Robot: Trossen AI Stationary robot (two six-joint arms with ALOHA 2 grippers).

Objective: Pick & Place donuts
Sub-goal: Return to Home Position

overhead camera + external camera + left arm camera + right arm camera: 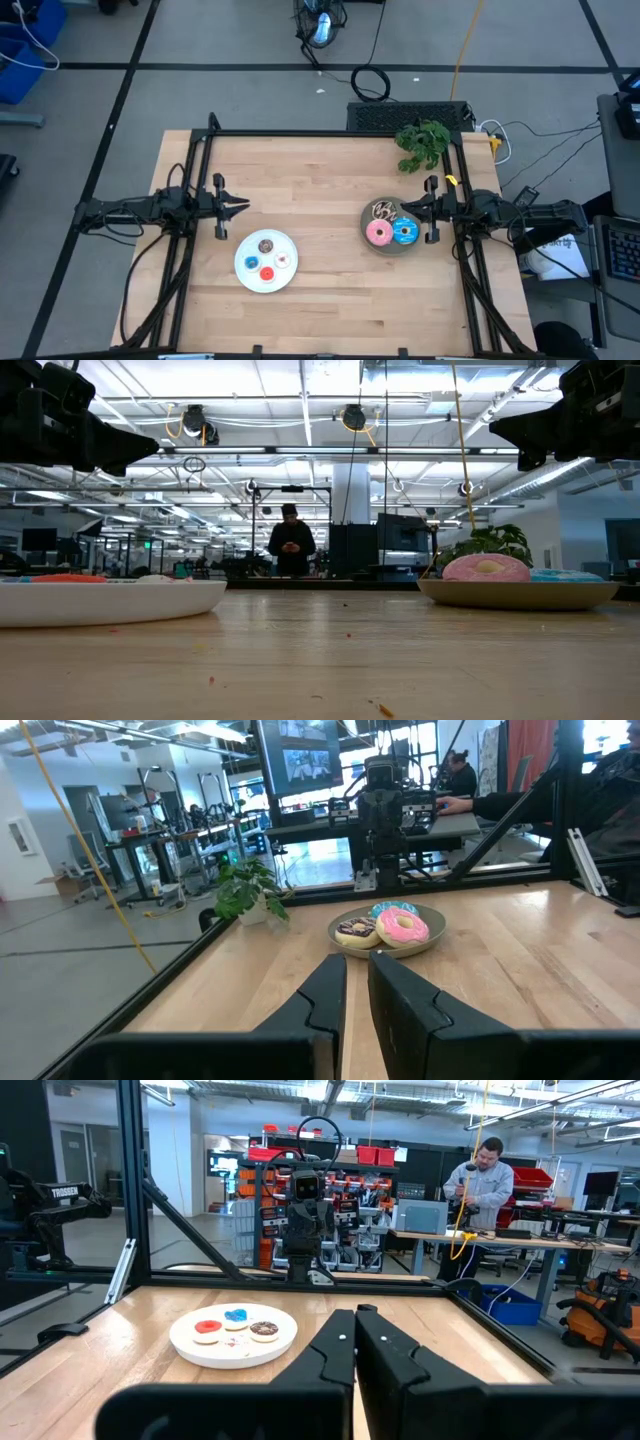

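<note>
A grey plate [392,245] right of centre holds three larger donuts: chocolate-sprinkled [383,210], pink [378,233] and blue [404,232]. They also show in the left wrist view [402,927]. A white plate [264,281] near the front left holds four mini donuts: brown [266,246], blue [251,264], red and white. They also show in the right wrist view [236,1317]. My left gripper [245,207] hovers slightly open and empty, up and left of the white plate. My right gripper [405,208] hovers shut and empty over the grey plate's right side.
A green plant [423,143] stands at the table's far right corner. A dark frame [300,133] runs along the far edge and sides. Bare wood lies between the two plates. People stand in the room beyond the table [291,540].
</note>
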